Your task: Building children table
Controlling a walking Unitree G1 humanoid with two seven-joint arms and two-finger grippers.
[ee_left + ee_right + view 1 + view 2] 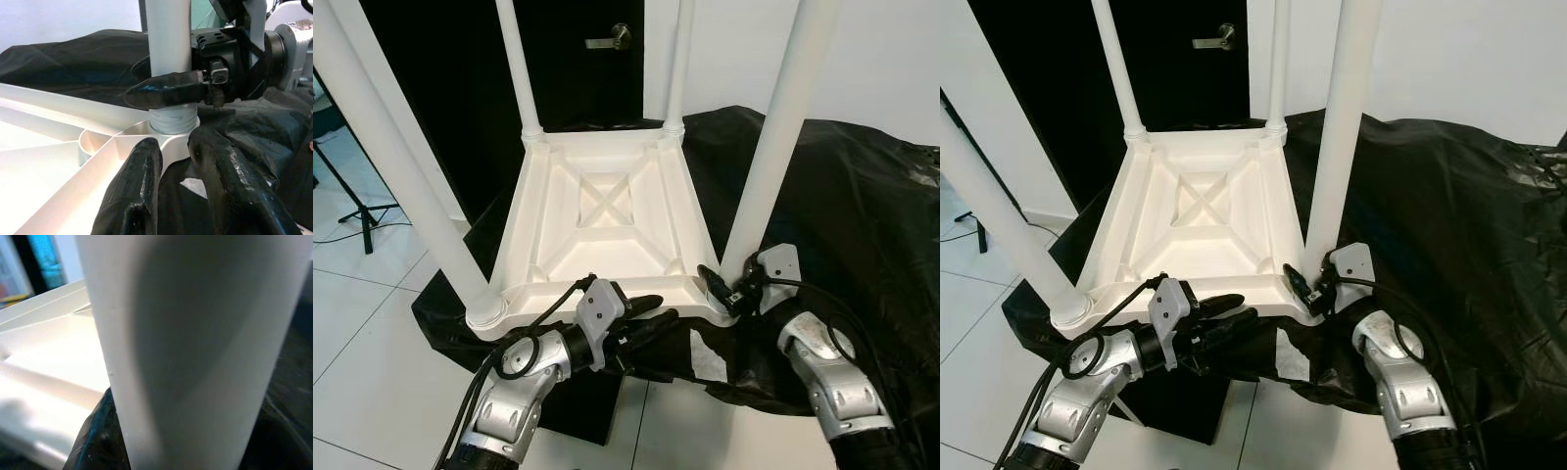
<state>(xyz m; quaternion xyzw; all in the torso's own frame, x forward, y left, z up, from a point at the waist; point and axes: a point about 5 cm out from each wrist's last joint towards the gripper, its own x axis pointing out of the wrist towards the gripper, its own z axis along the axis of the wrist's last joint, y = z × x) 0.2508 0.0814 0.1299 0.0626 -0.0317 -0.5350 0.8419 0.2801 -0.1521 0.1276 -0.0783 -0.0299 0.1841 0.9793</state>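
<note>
The white children's table (524, 211) lies upside down on a surface draped in black cloth (862, 215), with all its legs pointing up. My right gripper (724, 284) is shut on the base of the front right leg (773, 147). In the left wrist view one of its fingers (166, 90) crosses that leg (168, 34) just above the socket. The same leg (195, 333) stands very close in the right wrist view. My left gripper (661, 313) is open at the table's front rim, pointing toward that corner, its two fingertips (146, 147) just short of the socket.
The front left leg (391, 166) rises close on my left, and two back legs (517, 69) stand further off. Behind them is a dark door with a lever handle (607, 39). White tile floor (372, 372) and a tripod (357, 206) lie to the left.
</note>
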